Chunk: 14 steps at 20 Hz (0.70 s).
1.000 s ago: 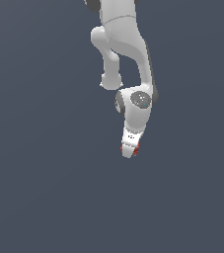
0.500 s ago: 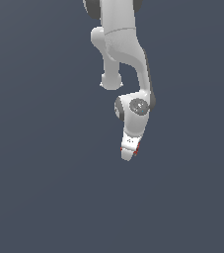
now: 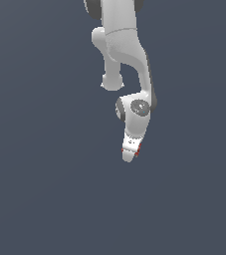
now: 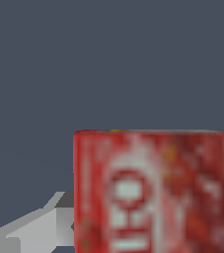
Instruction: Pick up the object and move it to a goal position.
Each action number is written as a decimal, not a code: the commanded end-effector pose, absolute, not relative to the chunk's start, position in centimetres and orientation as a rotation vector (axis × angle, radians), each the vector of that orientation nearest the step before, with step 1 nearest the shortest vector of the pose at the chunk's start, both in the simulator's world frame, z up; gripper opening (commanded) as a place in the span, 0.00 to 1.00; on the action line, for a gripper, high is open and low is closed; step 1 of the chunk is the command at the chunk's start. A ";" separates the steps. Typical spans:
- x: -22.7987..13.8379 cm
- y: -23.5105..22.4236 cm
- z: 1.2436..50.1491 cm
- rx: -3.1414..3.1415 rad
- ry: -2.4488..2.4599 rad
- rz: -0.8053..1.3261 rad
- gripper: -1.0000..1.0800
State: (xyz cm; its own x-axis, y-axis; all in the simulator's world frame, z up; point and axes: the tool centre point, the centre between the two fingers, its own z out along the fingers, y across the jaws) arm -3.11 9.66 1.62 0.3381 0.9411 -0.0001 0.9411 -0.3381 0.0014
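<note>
Over the last second, a small change only: wrist and hand [image 3: 130,155] now a little lower and farther from the arm's base in the exterior view, with the arm slightly more extended. Judging by that, a carry already under way rather than a fresh approach, the pick done and the move toward the goal in progress; no goal marker visible in either view, so remaining travel impossible to judge. In the exterior view, a white Franka arm [image 3: 124,45] hanging down from the top edge against a plain dark grey-blue background, upper link sloping toward that view's right, a round grey-capped wrist joint [image 3: 139,107] below it, then the hand pointing downward and slightly toward that view's left. Tiny red specks showing at the sides of the hand's tip, the only trace there of the red block [image 4: 153,192]. In the wrist view, that block filling the lower part of the picture close to the camera: squarish, blurred, red with whitish label markings including a ring shape over a vertical stroke. Pale grey finger [image 4: 59,222] beside the block and seemingly against its side; the opposite finger barely glimpsed at the picture's edge. Hand apparently clamped on the block, held aloft with only flat grey-blue behind it; no bench surface or other thing discernible.
</note>
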 end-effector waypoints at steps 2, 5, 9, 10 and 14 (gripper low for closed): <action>-3.2 9.7 1.6 2.569 1.807 0.001 0.00; -3.6 9.7 1.7 2.569 1.807 0.001 0.00; -4.5 9.7 2.1 2.569 1.807 0.001 0.00; -4.8 9.8 2.2 2.569 1.807 0.001 0.00; -6.5 9.8 2.7 2.569 1.807 0.000 0.00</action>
State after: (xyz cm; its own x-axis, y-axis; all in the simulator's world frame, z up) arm -5.87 9.79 2.50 0.3382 0.9411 -0.0003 0.9411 -0.3382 0.0009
